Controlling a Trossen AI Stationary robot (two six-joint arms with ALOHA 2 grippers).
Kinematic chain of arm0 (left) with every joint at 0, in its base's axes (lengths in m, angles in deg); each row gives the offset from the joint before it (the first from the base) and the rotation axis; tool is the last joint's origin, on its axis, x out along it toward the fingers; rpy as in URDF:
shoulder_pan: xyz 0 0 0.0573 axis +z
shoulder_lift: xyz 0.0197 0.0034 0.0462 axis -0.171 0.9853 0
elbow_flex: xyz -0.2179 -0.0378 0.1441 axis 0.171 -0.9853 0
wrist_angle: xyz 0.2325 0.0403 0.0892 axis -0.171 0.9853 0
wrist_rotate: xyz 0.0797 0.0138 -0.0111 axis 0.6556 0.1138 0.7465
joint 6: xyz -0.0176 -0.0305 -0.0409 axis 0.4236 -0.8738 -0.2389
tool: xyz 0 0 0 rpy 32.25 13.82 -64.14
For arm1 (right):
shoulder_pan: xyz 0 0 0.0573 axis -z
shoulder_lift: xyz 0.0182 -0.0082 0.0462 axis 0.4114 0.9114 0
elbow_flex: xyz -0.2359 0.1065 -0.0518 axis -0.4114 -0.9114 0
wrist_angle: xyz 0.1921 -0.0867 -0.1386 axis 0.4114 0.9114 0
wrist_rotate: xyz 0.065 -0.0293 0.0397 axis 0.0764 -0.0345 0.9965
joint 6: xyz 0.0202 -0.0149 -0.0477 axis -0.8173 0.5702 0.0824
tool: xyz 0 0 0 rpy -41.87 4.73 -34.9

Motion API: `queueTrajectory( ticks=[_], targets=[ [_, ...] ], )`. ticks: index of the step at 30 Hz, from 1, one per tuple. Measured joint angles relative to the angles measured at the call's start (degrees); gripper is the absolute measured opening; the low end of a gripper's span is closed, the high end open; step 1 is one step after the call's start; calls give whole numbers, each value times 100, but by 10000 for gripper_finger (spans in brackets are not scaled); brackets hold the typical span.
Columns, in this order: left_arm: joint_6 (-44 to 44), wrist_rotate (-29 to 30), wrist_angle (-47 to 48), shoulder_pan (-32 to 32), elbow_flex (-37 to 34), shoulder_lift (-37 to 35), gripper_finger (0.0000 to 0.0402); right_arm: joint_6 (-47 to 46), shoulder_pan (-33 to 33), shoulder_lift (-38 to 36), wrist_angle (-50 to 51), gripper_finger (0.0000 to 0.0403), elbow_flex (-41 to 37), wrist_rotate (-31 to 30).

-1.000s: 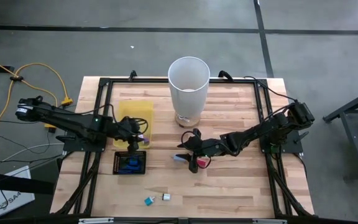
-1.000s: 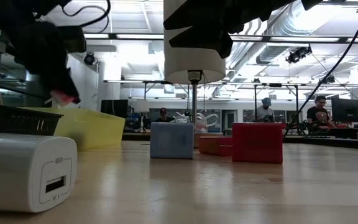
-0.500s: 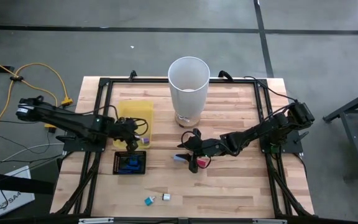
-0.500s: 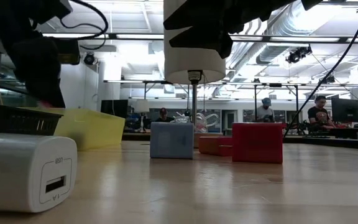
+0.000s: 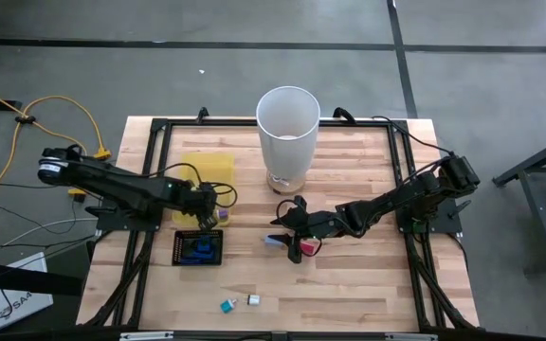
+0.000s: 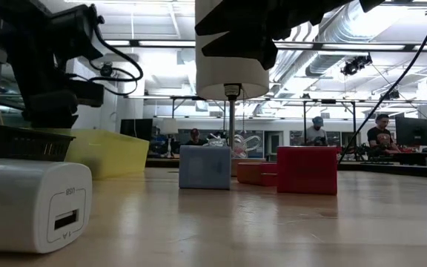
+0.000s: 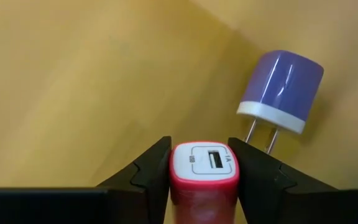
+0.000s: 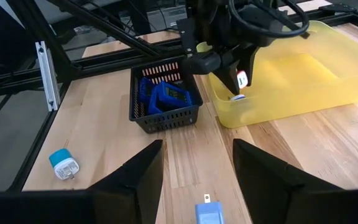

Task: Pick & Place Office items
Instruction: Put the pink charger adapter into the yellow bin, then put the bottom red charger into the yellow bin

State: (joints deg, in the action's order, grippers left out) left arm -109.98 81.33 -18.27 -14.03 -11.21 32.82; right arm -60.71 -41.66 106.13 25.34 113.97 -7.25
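My left gripper (image 5: 209, 203) is over the yellow tray (image 5: 197, 170), shut on a pink charger (image 7: 204, 167). A purple charger (image 7: 280, 92) lies on the tray floor just beyond it. My right gripper (image 5: 293, 242) hovers open at mid-table between a light blue piece (image 5: 274, 241) and a red piece (image 5: 307, 248). Its wrist view shows the light blue piece (image 8: 209, 213) just ahead of the fingers. Blue pieces lie in the black mesh tray (image 5: 198, 247). A teal piece (image 5: 227, 305) and a white charger (image 5: 252, 300) rest near the table's near edge. My left gripper pinches the pink charger's body between its two fingers, one pad on each side, with the white USB face (image 7: 205, 158) pointing back toward the wrist. The fingers come from above, slanting down into the yellow tray (image 8: 303, 68). The charger (image 8: 242, 79) hangs just above the tray floor.
The tall white bin (image 5: 288, 133) stands at the far middle of the table. The black frame rails (image 5: 150, 180) run along both sides. In the low view the white charger (image 6: 32, 204) sits close, and people sit in the room behind.
My left gripper has moved a little toward the far edge and down into the yellow tray, carrying the pink charger, which has dropped behind the tray walls in the low view. The right arm has stayed still.
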Motion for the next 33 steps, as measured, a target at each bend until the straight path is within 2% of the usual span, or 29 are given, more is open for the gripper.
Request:
queueTrajectory(
  ticks=[12,22,33],
  targets=[
    [521,0,-317,-11,0,21,152,-1,0,0,0,178,0,0],
    [521,-25,-359,-9,0,21,153,-4,0,0,2,178,0,2],
    [665,5,-363,-9,0,21,228,-22,0,0,2,178,0,39]
  ],
)
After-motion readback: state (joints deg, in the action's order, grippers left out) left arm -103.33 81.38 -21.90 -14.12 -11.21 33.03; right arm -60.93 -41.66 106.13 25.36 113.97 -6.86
